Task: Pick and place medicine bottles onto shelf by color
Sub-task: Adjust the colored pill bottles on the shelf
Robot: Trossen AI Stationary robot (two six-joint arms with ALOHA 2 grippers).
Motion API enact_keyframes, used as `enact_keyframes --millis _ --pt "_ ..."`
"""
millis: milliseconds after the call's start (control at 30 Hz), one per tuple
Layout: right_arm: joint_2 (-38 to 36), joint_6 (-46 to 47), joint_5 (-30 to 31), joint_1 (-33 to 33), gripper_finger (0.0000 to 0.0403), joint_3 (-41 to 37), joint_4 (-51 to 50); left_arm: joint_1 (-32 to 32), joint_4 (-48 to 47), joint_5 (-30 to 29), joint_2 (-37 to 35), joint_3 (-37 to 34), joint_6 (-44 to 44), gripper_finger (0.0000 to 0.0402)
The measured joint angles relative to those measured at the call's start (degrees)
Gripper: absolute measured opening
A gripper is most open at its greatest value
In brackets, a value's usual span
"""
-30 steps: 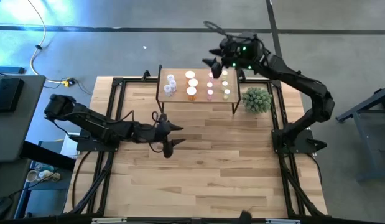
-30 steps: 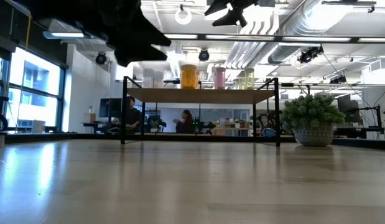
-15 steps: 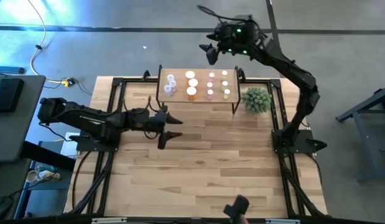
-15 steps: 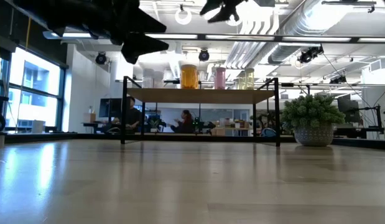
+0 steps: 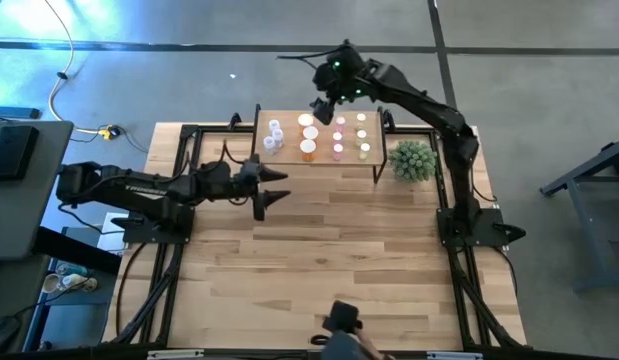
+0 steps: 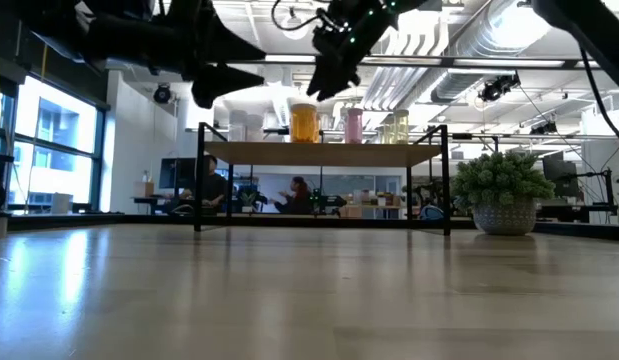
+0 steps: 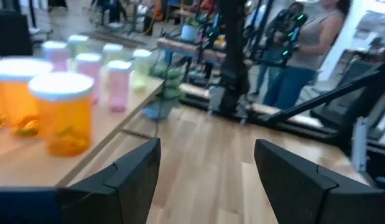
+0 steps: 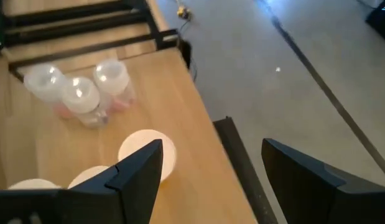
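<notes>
The shelf [image 5: 289,160] stands at the table's far side on black legs. On its top the medicine bottles stand upright in colour groups: clear ones [image 5: 275,135] at the left, then orange [image 5: 307,148], pink [image 5: 339,138] and yellow-green [image 5: 362,138]. My left gripper [image 5: 279,188] hovers open just in front of the shelf's near left corner, roughly level, with nothing between its fingers [image 7: 133,180]. In its wrist view the orange bottles [image 7: 64,112] are close by. My right gripper [image 5: 324,105] hangs open above the shelf's far edge, slanting down over the orange caps [image 8: 145,149] and clear bottles [image 8: 86,93].
A green spiky plant [image 5: 413,160] in a pot stands right of the shelf. Black frame rails [image 5: 189,140] run along the table's sides. At the near edge a hand with a dark object [image 5: 339,322] reaches in. Bare wood [image 5: 329,250] lies in front of the shelf.
My left gripper has moved toward the far edge, up to the shelf's near left corner, turning only a little. My right gripper has come down and toward the table's left, over the shelf's far edge, tipping downward. A hand with a dark object has come in at the near edge.
</notes>
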Motion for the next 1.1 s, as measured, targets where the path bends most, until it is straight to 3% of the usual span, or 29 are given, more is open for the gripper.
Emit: enact_keyframes --millis 833,1100 --pt "5.6 -3.7 -2.0 4.2 0.0264 -0.1 1.1 3.1 -3.4 2.8 0.1 0.0 1.0 0.025" --pt "5.8 -3.7 2.0 4.3 0.0264 -0.2 -0.3 3.1 -3.4 2.8 0.1 0.0 1.0 0.025"
